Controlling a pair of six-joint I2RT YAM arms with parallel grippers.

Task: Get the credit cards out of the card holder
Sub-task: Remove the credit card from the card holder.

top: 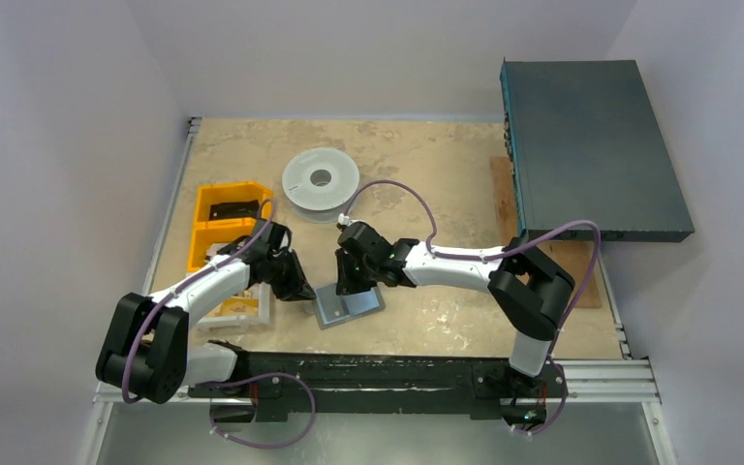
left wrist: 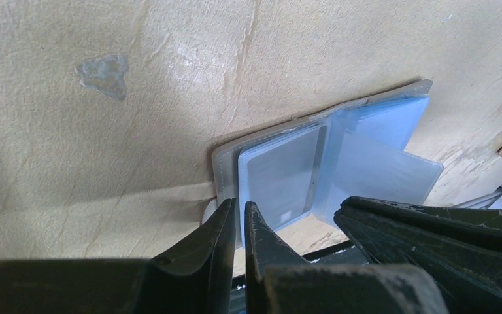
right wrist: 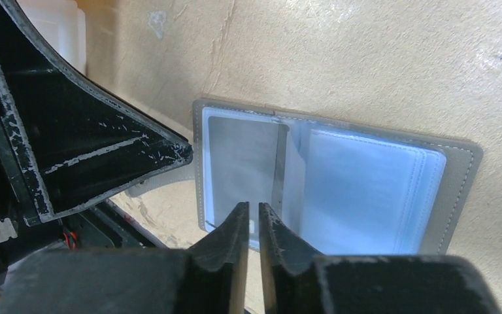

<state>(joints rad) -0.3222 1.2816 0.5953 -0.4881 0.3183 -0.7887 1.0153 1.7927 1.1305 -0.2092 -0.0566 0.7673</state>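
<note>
Open card holder [top: 349, 306] flat on tabletop [top: 426, 174], both arms at it.
Top: spool [top: 321, 178] well beyond holder; left gripper [top: 300, 289] at holder's left edge, right gripper [top: 354, 281] over it. Left wrist: fingers [left wrist: 212, 243] narrow, nothing between, at holder corner. Right wrist: fingers [right wrist: 225, 243] narrow over holder's near edge, grip unclear.

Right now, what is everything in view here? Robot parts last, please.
card holder: one, grey, lying open, near centre of table
spool: one, pale grey, behind the holder
bins: two, yellow, left side; black item in the far one
tray: one, white, near left
box: one, dark teal, far right
table: one, mottled beige
left hand: one, black, fingers nearly together, at holder's left edge
right hand: one, black, fingers nearly together, over holder
</note>
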